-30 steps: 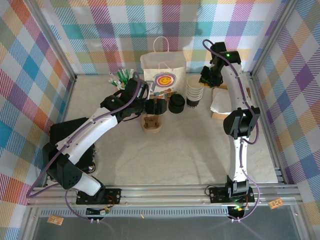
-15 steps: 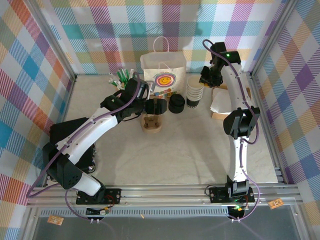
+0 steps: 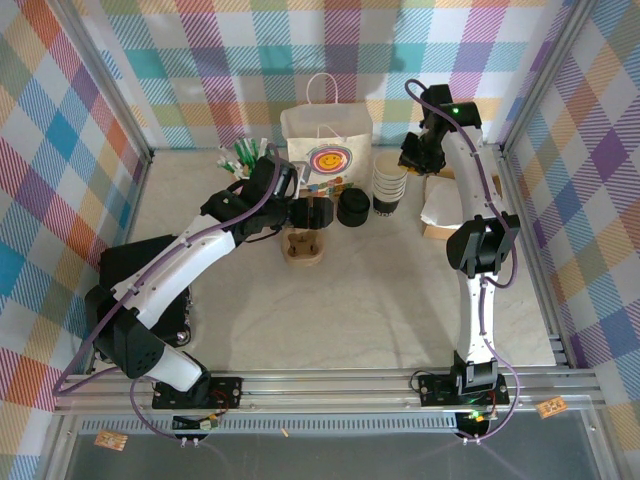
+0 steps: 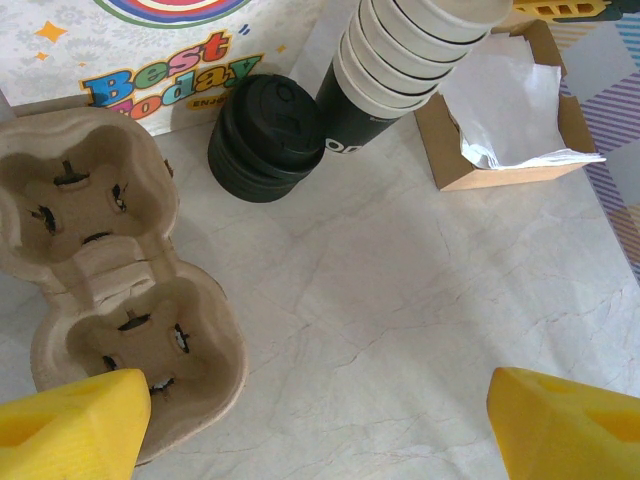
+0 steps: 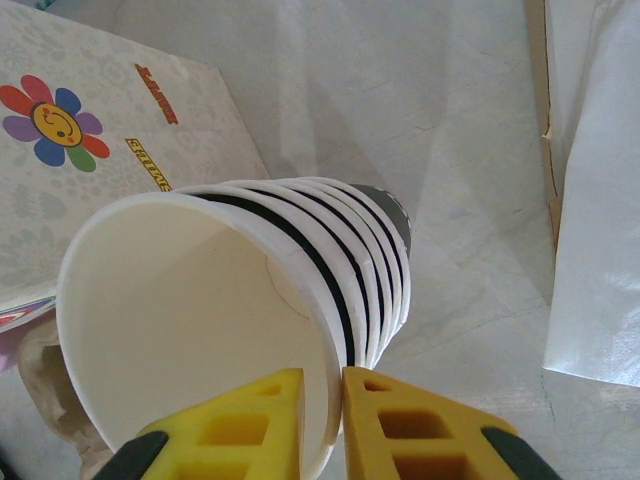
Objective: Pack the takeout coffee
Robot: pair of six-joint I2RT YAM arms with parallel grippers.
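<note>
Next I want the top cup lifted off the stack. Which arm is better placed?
Right. The right claw is part open around the rim of the top cup, one finger inside, one outside. The left claw hangs open over the table by the pulp carrier, apart from the stack.

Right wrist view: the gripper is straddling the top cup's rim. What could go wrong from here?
1. The right gripper straddles only the thin rim of the top cup, so it could slip off or crush the rim.
2. The cups sit tightly nested in the stack, so lifting may drag several up together or tip the stack toward the bag.
</note>
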